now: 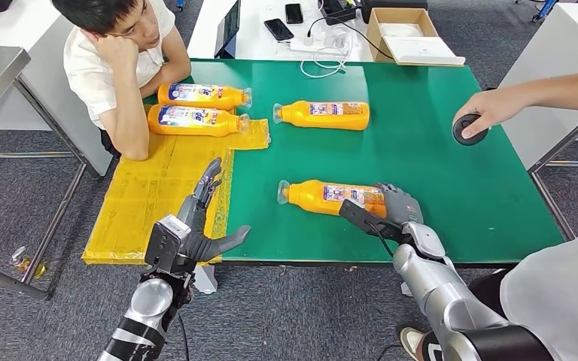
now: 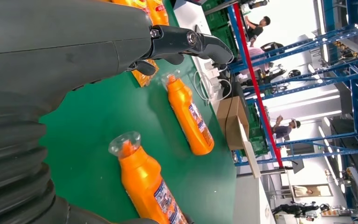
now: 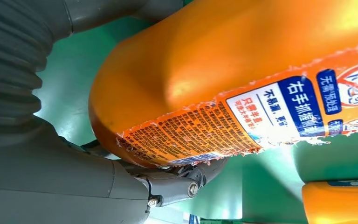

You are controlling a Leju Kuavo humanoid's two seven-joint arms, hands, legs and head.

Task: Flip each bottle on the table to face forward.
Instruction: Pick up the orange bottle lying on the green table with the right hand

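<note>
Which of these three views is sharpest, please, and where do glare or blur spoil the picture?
Head view: sharpest, evenly lit, the bottle under the right hand crisp. Left wrist view: bright windows blow out the background, and the left hand is soft up close. Right wrist view: the bottle carries a bright highlight, though its label stays readable.

The green tabletop carries four orange bottles lying on their sides, two of them on a yellow sheet at its left edge
</note>
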